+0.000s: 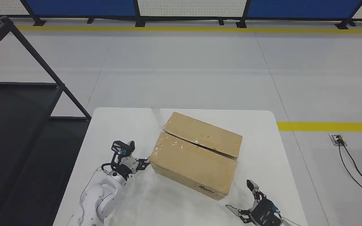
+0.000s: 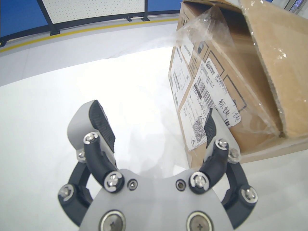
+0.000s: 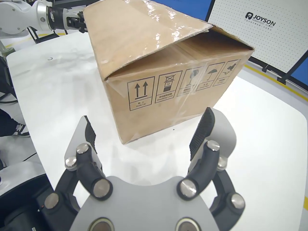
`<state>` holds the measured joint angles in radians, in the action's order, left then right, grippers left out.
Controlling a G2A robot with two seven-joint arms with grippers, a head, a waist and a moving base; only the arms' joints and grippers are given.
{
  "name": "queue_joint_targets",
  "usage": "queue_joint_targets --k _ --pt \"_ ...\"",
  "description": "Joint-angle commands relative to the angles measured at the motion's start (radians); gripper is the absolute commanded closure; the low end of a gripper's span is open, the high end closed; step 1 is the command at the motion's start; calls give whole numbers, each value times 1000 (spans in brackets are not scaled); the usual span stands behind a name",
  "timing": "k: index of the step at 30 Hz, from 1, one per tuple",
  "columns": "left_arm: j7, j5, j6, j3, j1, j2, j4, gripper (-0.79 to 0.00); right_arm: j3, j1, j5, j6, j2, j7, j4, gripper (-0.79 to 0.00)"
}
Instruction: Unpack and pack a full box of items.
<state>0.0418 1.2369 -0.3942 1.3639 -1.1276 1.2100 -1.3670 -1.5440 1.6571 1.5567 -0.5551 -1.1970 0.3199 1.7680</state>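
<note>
Print on the box and on the panels behind it

The box [image 2: 284, 56] end just ahead of the left gripper [image 2: 154, 111] carries a white shipping label [image 2: 207, 102] with a barcode [image 2: 204, 92], a square code [image 2: 199, 126] and handwritten characters [image 2: 228, 109]. A second label [image 2: 178, 73] of fine print sits beside it, too small to read. The side facing the right gripper [image 3: 147, 115] bears a row of handling signs [image 3: 182, 82]: two up arrows [image 3: 140, 90], a stacking sign [image 3: 168, 82], a glass [image 3: 193, 75] and an umbrella [image 3: 211, 73]. Farther beyond, each wall panel [image 3: 259, 20] shows a logo with lettering.
</note>
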Motion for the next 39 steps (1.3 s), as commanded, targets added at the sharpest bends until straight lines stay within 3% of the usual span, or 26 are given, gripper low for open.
queue_joint_targets --k 1,39 --pt "0 0 0 0 0 0 0 -785 11 -4 -8 25 -1 -13 7 -785" --pt "-3 -1 3 -4 -11 0 -13 -785 33 -88 -83 130 4 -97 -7 -785"
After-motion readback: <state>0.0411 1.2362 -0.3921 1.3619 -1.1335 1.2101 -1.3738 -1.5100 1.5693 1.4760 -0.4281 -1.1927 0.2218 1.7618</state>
